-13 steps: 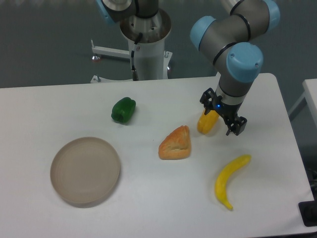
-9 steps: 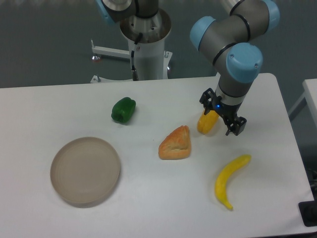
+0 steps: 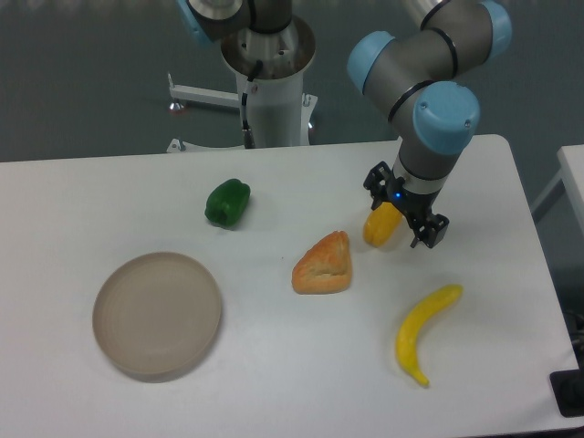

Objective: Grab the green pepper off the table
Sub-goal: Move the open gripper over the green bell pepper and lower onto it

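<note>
Table (image 3: 274, 365): large white top with rounded corners, carrying every item listed below.
Green pepper (image 3: 226, 202): small, glossy, dark green and lumpy; lies on the table left of centre, toward the far edge. Nothing touches it. Well apart from the gripper.
Plate (image 3: 157, 315): round, beige, at the near left of the table; nothing on it. The green pepper lies beyond it and a little to its right.
Pastry (image 3: 323, 265): orange-brown wedge near the middle of the table, between the plate and the yellow pepper, touching neither.
Yellow pepper (image 3: 382, 225): yellow-orange, just right of the pastry's far end; partly hidden by the gripper's black fingers.
Banana (image 3: 423, 331): yellow, curved, lies at the near right of the table, below the gripper and apart from it.
Gripper (image 3: 401, 214): black, two fingers, pointing down over the right half of the table, from well above it. One finger shows at the pepper's upper left, the other at its lower right, but the fingers are open high above the table, not around the pepper. They do not press the pepper.
Arm (image 3: 429, 82): grey with light-blue joint caps, reaching in from the top right.
Robot base (image 3: 270, 82): white column behind the table's far edge, above the green pepper.
</note>
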You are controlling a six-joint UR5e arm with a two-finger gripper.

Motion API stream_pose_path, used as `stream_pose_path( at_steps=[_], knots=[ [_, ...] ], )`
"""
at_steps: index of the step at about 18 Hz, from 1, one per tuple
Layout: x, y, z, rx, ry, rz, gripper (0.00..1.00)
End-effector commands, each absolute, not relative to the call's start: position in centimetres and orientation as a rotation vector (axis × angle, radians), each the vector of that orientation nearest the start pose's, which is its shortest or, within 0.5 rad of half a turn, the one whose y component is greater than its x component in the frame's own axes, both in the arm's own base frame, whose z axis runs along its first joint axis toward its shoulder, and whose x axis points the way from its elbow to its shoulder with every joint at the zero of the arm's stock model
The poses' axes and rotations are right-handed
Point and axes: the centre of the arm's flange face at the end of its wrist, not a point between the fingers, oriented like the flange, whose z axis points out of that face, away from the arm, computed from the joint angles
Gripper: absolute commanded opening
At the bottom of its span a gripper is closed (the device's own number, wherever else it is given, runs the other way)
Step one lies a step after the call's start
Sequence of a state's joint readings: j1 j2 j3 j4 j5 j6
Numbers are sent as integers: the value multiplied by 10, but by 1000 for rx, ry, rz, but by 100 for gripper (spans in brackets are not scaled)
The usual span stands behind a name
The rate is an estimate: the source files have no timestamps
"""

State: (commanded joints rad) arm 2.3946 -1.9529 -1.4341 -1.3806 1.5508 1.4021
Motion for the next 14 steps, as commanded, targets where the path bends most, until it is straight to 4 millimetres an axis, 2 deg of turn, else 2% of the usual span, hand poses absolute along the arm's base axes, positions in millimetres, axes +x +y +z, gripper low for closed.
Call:
stream_pose_path(
  at_steps=[4,6,9,10,11,14],
  knots=[
    [-333,502,365,-3020,892,-117,100],
    [-298,484,361,-3038,862,-148,100],
    [-258,470,354,-3056,796,-132,100],
    [-248,469,352,-3063,766,-123,100],
    [-225,473,352,-3075,719,-114,100],
    [-192,489,349,-3120,510,-115,100]
  ],
)
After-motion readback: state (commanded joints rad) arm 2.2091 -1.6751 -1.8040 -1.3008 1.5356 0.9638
